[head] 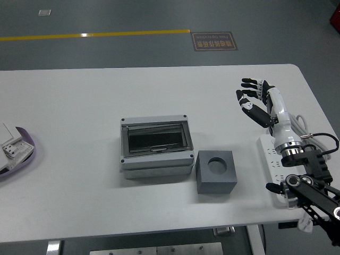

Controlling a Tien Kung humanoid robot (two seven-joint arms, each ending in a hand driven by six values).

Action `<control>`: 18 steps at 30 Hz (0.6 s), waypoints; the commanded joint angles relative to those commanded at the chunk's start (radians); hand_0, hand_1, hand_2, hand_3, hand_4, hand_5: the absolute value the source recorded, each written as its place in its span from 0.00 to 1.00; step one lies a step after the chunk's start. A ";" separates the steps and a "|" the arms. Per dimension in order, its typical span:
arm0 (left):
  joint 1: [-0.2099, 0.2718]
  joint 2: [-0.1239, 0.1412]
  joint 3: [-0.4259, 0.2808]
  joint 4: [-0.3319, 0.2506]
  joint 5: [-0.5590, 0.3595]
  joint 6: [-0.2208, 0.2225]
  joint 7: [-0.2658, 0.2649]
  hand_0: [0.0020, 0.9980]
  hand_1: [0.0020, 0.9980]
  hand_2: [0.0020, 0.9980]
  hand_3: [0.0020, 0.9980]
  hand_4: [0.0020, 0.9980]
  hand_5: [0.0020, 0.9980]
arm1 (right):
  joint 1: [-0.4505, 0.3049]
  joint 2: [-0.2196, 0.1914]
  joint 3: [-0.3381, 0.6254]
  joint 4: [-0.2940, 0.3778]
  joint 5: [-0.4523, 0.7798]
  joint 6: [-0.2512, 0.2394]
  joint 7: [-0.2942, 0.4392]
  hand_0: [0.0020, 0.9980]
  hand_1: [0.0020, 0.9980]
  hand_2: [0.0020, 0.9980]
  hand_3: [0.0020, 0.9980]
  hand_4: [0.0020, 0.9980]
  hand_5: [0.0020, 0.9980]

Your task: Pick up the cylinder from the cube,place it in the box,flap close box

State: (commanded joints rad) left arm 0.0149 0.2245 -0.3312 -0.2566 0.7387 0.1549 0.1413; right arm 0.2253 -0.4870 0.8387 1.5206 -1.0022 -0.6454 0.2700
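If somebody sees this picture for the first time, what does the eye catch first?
Probably the grey box in the middle of the white table, with its flap shut. Just right of it sits a dark cube with an empty round hole. At the right edge, the right hand hovers, fingers spread, holding nothing.

the right hand (258, 101) is held above the right part of the table (79, 202), fingers spread, nothing held. well to its left and nearer the table's front edge, the box (155, 147) is set near the table's middle. the cube (216, 170) is placed just beside the box's right front corner, left of the hand and closer to the front edge. a power strip (276, 166) is laid below the hand's wrist, toward the front edge, right of the cube. a tray (18, 154) is found far to the hand's left, at the table's left edge.
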 joint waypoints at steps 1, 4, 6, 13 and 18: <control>0.000 0.001 -0.002 0.000 0.002 -0.001 0.001 0.51 0.55 0.55 0.59 0.65 0.20 | -0.002 0.001 -0.005 -0.005 0.024 0.001 0.021 0.75 0.69 0.70 0.75 0.83 0.35; -0.002 0.002 -0.002 0.001 0.003 -0.001 0.001 0.51 0.55 0.55 0.59 0.66 0.20 | -0.010 0.007 -0.020 -0.013 0.092 0.004 0.085 0.75 0.69 0.69 0.75 0.79 0.36; -0.002 0.001 -0.003 0.002 0.002 -0.001 0.001 0.51 0.55 0.55 0.59 0.66 0.20 | -0.013 0.012 -0.034 -0.017 0.140 0.003 0.133 0.75 0.69 0.69 0.75 0.79 0.36; 0.009 -0.013 -0.013 0.004 0.004 0.002 0.009 0.51 0.55 0.55 0.60 0.66 0.20 | 0.012 0.025 -0.082 -0.037 0.243 0.004 0.245 0.75 0.68 0.69 0.75 0.78 0.36; 0.006 -0.020 -0.007 0.006 -0.006 0.007 0.005 0.51 0.55 0.55 0.60 0.66 0.21 | 0.045 0.035 -0.095 -0.056 0.265 0.005 0.269 0.75 0.65 0.66 0.71 0.74 0.31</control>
State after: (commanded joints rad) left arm 0.0206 0.2040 -0.3382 -0.2503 0.7330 0.1618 0.1463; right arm 0.2698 -0.4525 0.7440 1.4647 -0.7369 -0.6402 0.5392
